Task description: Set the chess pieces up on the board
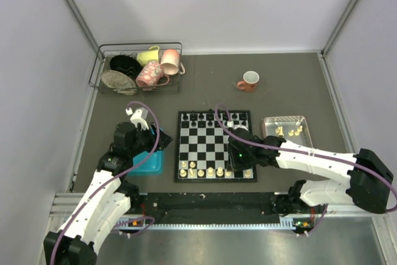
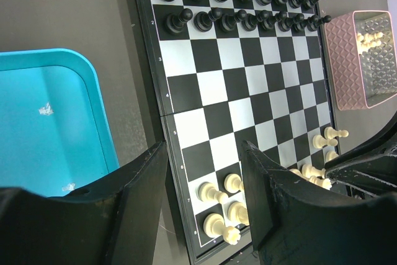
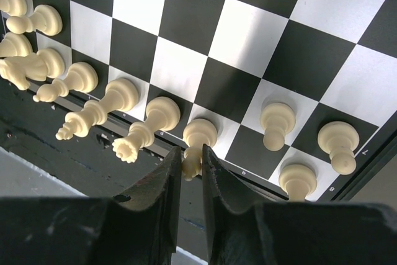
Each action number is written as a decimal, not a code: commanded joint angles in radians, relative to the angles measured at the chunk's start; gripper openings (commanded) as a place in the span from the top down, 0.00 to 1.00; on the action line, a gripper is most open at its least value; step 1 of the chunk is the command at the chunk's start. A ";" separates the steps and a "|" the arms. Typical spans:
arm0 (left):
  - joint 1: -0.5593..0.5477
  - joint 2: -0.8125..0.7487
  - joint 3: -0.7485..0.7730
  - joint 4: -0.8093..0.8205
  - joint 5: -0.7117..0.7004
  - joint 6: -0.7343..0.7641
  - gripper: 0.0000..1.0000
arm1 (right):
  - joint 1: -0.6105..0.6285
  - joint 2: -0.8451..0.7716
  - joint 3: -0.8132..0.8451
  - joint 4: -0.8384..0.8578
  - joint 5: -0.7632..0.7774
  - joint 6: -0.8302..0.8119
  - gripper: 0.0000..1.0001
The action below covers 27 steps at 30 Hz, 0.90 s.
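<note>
Cream-white chess pieces (image 1: 211, 170) stand mostly in the two near rows of the flat black-and-white chequered chessboard (image 1: 214, 147), and a few more lie in the pink textured tray (image 2: 342, 60) just right of the board. From my right wrist view, the right gripper (image 3: 192, 153) is down at the board's near edge with its two black fingers (image 3: 170, 178) pressed together on the top of one cream-white back-row piece (image 3: 200, 133), which stands upright on its square in line with its neighbours. To its right I count three cream pawns (image 3: 338, 144) (the rest of that corner is cut off). My left gripper (image 2: 203, 150) hangs just off the board's left edge, beside the blue plastic tray (image 2: 56, 128), its fingers well apart with nothing between them. Small black chess figures (image 2: 248, 4) fill the two far rows. Far left sits a wire rack of mugs (image 1: 139, 66), and an orange mug (image 1: 249, 80) stands alone beyond the board.
</note>
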 commanded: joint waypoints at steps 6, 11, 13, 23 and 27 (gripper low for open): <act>0.005 -0.007 -0.006 0.047 0.008 0.012 0.44 | 0.015 -0.057 0.011 -0.034 0.023 -0.003 0.82; 0.005 -0.007 -0.006 0.047 0.008 0.012 0.44 | 0.013 -0.051 0.017 -0.035 0.023 -0.004 0.82; 0.005 -0.005 -0.006 0.047 0.008 0.012 0.44 | 0.015 -0.043 0.017 -0.035 0.023 -0.006 0.82; 0.005 -0.005 -0.006 0.047 0.007 0.012 0.44 | 0.015 -0.026 0.014 -0.035 0.052 0.003 0.82; 0.005 -0.007 -0.008 0.045 0.007 0.012 0.44 | 0.013 -0.019 0.012 -0.026 0.054 0.009 0.82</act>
